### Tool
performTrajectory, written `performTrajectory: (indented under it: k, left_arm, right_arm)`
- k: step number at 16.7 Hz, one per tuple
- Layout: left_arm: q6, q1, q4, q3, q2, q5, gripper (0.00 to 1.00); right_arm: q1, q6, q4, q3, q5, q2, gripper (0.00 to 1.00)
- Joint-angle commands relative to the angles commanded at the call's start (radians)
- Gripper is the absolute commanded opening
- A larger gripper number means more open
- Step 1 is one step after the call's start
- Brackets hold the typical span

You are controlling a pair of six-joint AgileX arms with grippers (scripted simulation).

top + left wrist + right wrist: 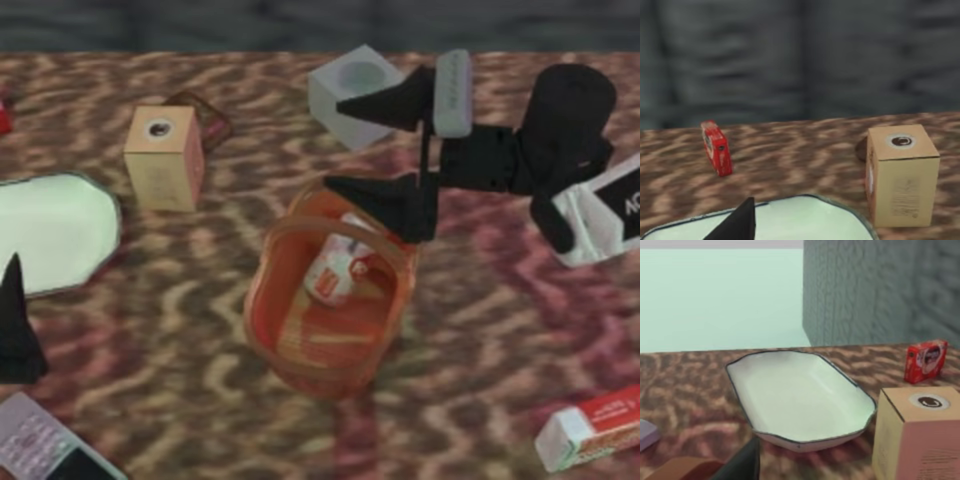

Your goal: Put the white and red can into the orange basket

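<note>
From the top view, our right gripper [385, 152] hangs above the far rim of the orange basket [268, 310], its two dark fingers [385, 200] spread wide and pinching nothing. The white and red can [338, 270] lies tilted on the basket's pale slatted bottom, below and just on the near side of the nearer finger, clear of both of them. We judge the main step done: the can is in the basket and released, and what is left is only to lift the right arm away. Beyond the farther finger sits a grey cube box [352, 92]; a tan carton [163, 156] and a pale dish [55, 228] stand well off to the basket's left on the bench [480, 340]. Our left gripper [17, 330] is parked at the left edge, near the dish; only one dark finger shows, so we cannot tell whether its fingers are spread or pressed together.

In the left wrist view, one finger tip [737, 222] shows against the dish [805, 220], with the tan carton [901, 175] and a small red box [716, 147] beyond it. Neither can nor basket appears.

In the right wrist view, one finger [742, 462] shows, beside a sliver of the basket's handle [682, 467]. Ahead lie the dish [795, 397], the carton [920, 435] and the red box [925, 361]. The can is hidden here.
</note>
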Motion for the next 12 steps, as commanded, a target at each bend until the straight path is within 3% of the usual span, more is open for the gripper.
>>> performTrajectory:
  k: [2, 5, 12]
  left_arm:
    - [0.054, -0.041, -0.077, 0.096, 0.098, 0.011, 1.0]
    - [0.163, -0.118, -0.232, 0.293, 0.3, 0.024, 1.0]
    - [0.501, -0.33, -0.675, 0.895, 0.929, 0.032, 1.0]
  right_arm:
    - [-0.014, -0.004, -0.047, -0.051, 0.047, -0.102, 1.0]
    - [-0.045, -0.01, -0.151, -0.159, 0.149, -0.312, 1.0]
    - [-0.146, -0.021, -0.493, -0.496, 0.474, -0.973, 1.0]
